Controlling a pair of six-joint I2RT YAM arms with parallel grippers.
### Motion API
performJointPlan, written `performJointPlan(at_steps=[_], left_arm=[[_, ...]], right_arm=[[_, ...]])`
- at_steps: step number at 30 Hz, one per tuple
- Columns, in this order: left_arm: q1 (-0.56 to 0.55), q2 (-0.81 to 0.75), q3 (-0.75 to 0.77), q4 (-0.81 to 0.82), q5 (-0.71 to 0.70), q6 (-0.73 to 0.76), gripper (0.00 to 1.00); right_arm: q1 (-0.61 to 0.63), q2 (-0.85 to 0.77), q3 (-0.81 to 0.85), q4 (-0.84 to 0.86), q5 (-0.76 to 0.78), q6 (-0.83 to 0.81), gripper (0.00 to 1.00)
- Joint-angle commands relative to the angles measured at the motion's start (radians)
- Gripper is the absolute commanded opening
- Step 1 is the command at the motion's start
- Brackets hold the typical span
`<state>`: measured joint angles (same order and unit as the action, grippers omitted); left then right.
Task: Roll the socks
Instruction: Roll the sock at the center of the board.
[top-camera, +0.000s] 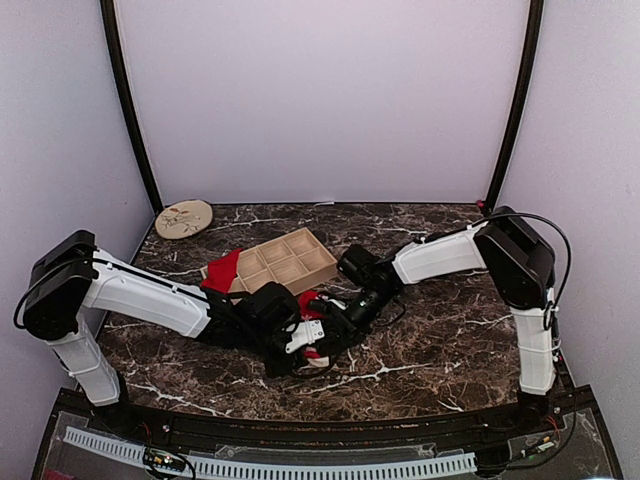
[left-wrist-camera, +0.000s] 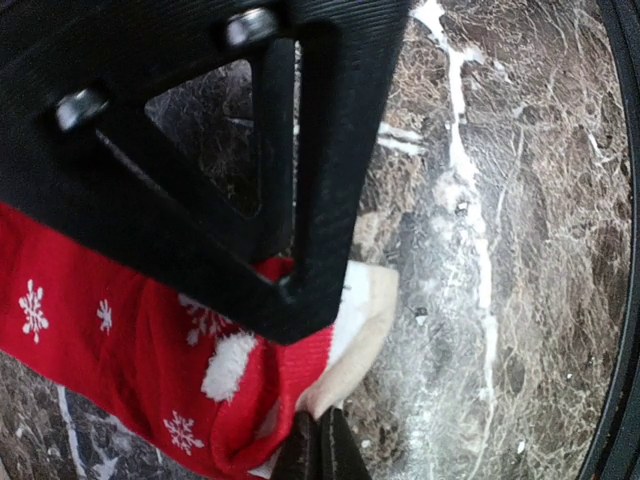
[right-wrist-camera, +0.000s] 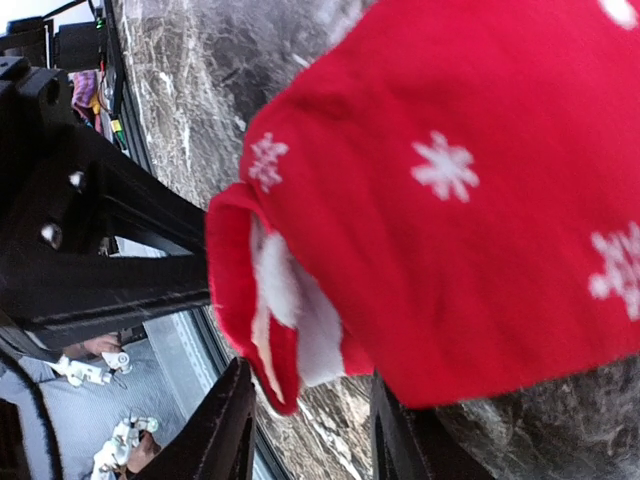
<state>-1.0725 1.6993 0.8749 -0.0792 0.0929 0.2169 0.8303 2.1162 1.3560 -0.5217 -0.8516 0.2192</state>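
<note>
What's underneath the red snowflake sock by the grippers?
Marbled table shows around the red sock, and a cream layer peeks from beneath its edge. Whatever lies under the rest is covered.

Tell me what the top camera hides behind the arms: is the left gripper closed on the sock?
Observer: In the left wrist view, the left gripper has its fingers together at the cream edge of the red sock and appears to pinch it.
Operator: And the right one?
Observer: In the right wrist view, the right gripper has its jaws apart. The sock's folded end hangs between them, unclamped.
</note>
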Motion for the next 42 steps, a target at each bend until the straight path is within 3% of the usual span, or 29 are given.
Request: performJointPlan(at_steps=[1,15,25,33,42], left_arm=[[0.018,-0.023,0.043,-0.117,0.121,-0.045,0.00],[0.048,-0.034,0.081,-0.218,0.316,-0.083,0.00],[0.120,-0.020,0.075,-0.240,0.494,-0.131,0.00],[0.171,0.060,0.098,-0.323,0.696,-0.104,0.00],[0.196,0.151,0.157,-0.455,0.803,-0.037,0.00]], right_arm=[[-0.010,-0.066,-0.054,0.081,0.018,0.042,0.37],[-0.034,-0.242,-0.320,0.367,0.155,0.202,0.38],[-0.016,-0.438,-0.530,0.534,0.394,0.201,0.35],[0.172,-0.593,-0.620,0.565,0.738,0.155,0.29],[0.438,-0.656,-0.659,0.622,1.039,0.073,0.27]])
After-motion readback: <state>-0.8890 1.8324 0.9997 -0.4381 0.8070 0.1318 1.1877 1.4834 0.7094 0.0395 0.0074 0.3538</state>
